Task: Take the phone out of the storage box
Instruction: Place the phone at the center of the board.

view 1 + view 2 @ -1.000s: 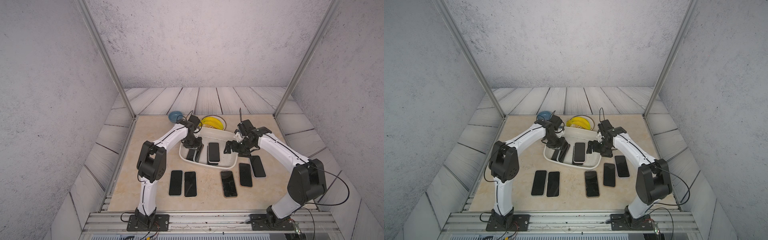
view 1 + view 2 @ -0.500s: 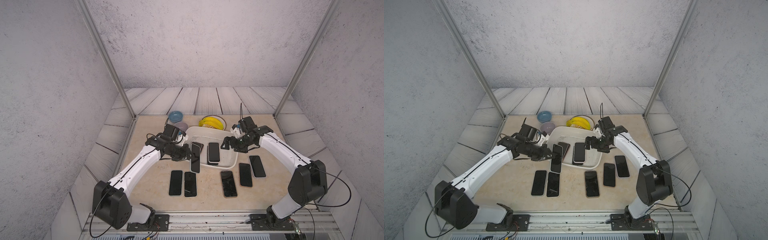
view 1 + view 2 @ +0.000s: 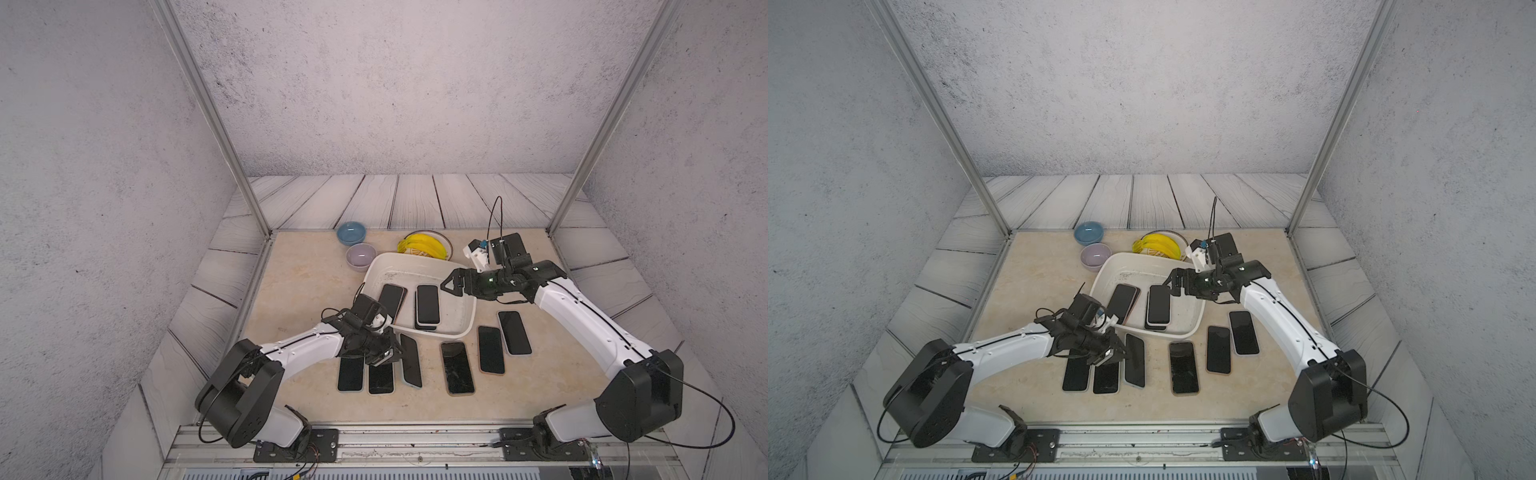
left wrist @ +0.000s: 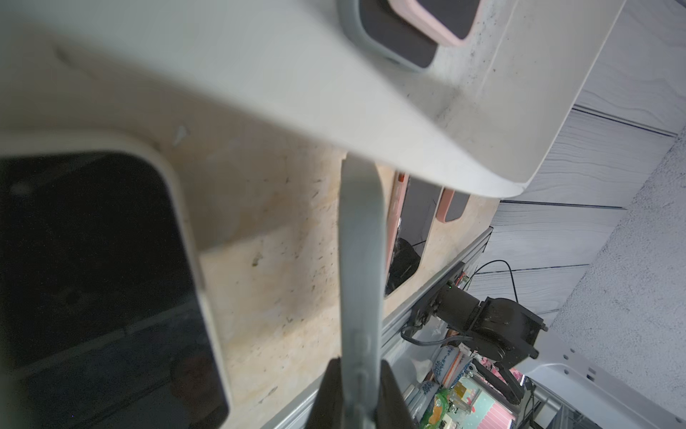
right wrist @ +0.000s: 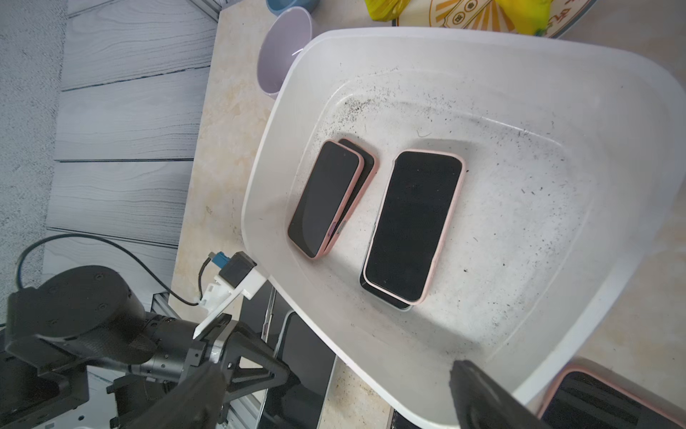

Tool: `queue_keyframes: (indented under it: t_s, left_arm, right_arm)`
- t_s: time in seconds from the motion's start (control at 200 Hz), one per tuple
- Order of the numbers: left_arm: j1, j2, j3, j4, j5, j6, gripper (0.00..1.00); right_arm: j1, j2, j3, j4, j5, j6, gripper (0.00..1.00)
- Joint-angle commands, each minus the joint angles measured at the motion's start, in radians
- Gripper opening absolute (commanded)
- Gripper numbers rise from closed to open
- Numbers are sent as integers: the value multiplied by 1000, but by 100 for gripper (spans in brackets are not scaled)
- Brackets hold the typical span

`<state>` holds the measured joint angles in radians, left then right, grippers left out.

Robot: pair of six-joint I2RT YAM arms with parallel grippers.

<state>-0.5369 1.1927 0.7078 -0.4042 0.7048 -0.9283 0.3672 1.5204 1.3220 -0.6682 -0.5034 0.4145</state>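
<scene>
Your left pincer (image 3: 392, 354) is clamped tight on a grey-cased phone (image 3: 410, 360), pinching it across its thickness so it stands on edge. The left wrist view shows the phone (image 4: 362, 260) edge-on, running out from between the closed jaws. It is clear of the box (image 3: 455, 303), just outside the rim at 6 o'clock, over the worktop (image 3: 307, 291). Two flat phones (image 3: 351, 374) lie close at its 9 o'clock. You cannot tell whether its lower edge touches the worktop. Your right pincer (image 3: 449, 284) gapes fully wide and holds nothing, hovering over the box's 3 o'clock side. Inside the box lie a pink pair (image 5: 326, 197) at 9 o'clock and a second stack (image 5: 412, 223) near the centre.
</scene>
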Motion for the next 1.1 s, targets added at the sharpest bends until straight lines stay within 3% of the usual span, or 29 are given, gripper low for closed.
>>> queue_keyframes:
  t_s: [0.0,0.641,0.931,1.096]
  left_arm:
    - [-38,59,-1,112,39,-40,0]
    - [-130,346,32,237,60,-77,0]
    - [-150,338,33,203,48,-76,0]
    - [-150,263,50,69,28,-16,0]
  right_arm:
    - [-5,-39,-18,12,-18,8,99]
    - [-6,-105,-52,-34,14,-28,100]
    - [-5,-100,-67,-33,14,-39,100]
    - [-6,-97,-67,-30,9,-45,100]
